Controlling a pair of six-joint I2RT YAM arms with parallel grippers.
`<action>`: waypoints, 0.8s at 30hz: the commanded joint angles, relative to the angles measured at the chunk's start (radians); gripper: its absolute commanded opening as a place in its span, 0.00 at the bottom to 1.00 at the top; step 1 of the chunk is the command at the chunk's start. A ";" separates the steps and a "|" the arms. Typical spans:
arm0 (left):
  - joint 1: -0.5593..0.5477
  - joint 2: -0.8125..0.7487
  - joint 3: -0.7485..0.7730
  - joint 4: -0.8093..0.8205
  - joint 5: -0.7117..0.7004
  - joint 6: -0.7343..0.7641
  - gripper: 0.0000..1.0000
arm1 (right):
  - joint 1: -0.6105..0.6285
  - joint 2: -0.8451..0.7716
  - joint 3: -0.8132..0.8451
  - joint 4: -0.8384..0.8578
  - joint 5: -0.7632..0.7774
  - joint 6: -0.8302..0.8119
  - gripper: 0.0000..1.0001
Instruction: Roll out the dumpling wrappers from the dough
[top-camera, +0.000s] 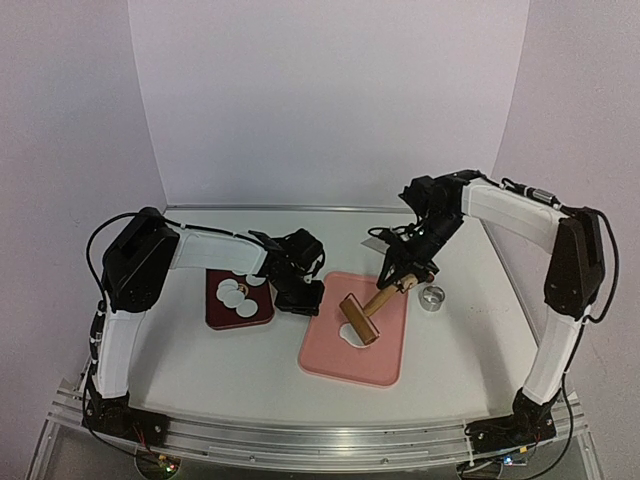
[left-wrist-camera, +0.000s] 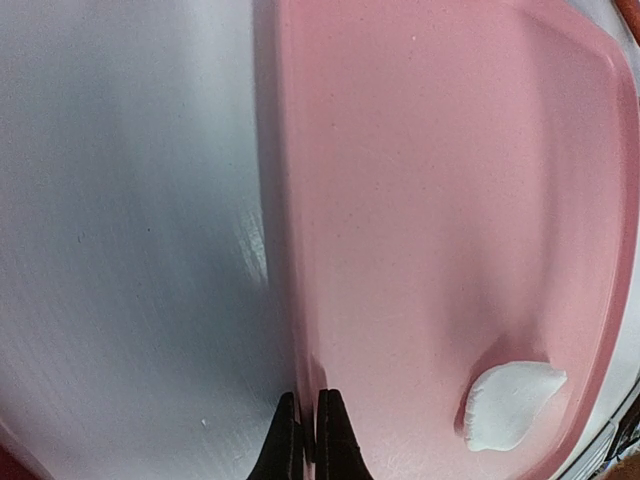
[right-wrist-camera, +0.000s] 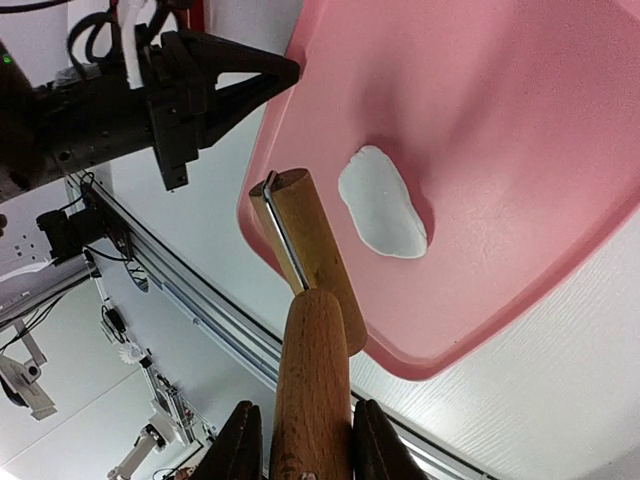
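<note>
The dough (right-wrist-camera: 385, 205) is lying near the middle of the pink board (top-camera: 345, 370) as a flattened, uneven white patch. It is not yet a neat round, so by my reading the rolling step is only partly done.

The wooden roller (top-camera: 360, 320) is over the dough, near the board's middle. Whether its barrel is touching the dough, I cannot tell. You are gripping its handle with the right pincer (right-wrist-camera: 300, 440), the jaws clamped on the wood from both sides. That grip is letting you press and steer the barrel while the arm is reaching in over the board's far right corner.

You are parking the left pincer (left-wrist-camera: 308, 440) at the board's left edge with its jaws pressed together and nothing between them. The tips are resting right where the rim is meeting the bench (left-wrist-camera: 120, 250). That is probably to pin the board so it is not sliding under the roller's push.

The dumpling wrappers (top-camera: 237, 294) are waiting on a dark red tray (top-camera: 222, 320) just left of the board, behind the left arm. That is keeping the finished discs out of the roller's path. The small metal ring cutter (top-camera: 432, 298) is standing off the board's right side, within the right arm's reach for the cutting that should follow.
</note>
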 joint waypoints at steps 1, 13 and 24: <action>0.002 -0.011 0.022 0.000 -0.019 0.010 0.00 | -0.019 -0.017 0.001 0.000 0.059 0.075 0.00; 0.000 -0.015 0.007 0.009 0.009 0.019 0.00 | -0.021 0.139 0.006 0.036 0.191 0.170 0.00; -0.004 0.001 0.025 0.012 0.045 0.014 0.00 | 0.016 0.218 -0.111 0.098 0.247 0.228 0.00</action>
